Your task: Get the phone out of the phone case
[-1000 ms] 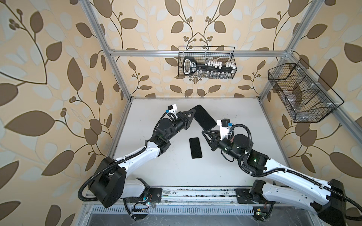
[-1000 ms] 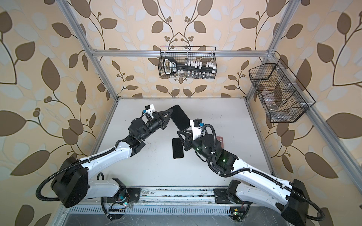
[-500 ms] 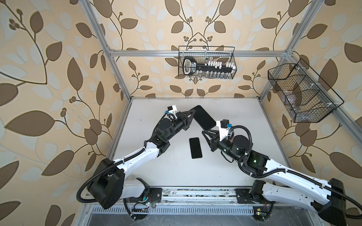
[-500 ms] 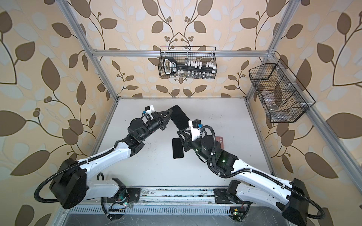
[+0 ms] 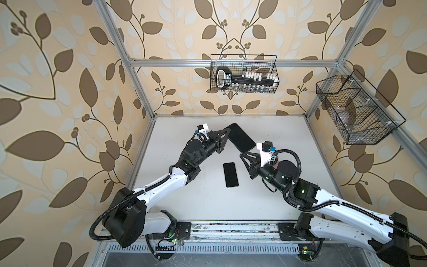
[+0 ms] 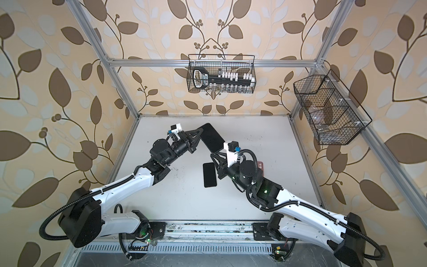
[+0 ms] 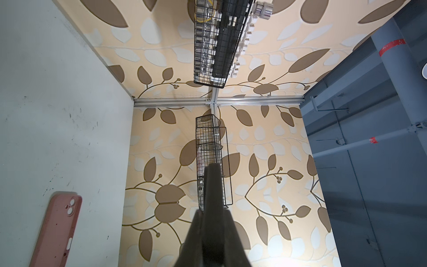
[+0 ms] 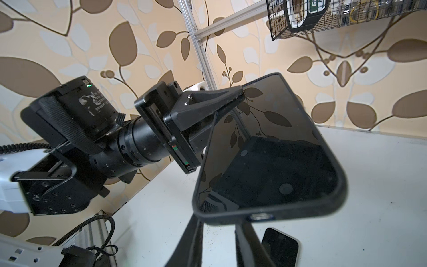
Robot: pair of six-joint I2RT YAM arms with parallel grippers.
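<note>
The left tool (image 5: 229, 130) clamps the top corner of the cased phone (image 5: 241, 138). The right tool (image 5: 241, 154) sits at the phone's bottom edge; whether it grips, I cannot tell.

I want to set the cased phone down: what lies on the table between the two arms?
A black phone lies flat on the table there, nothing else; both top views show it.

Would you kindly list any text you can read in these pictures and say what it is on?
"DAMIAO", upside down, on the left arm's motor label; the smaller print there is blurred.
Label on the tool in the basket: too small to read.
Nothing else.
</note>
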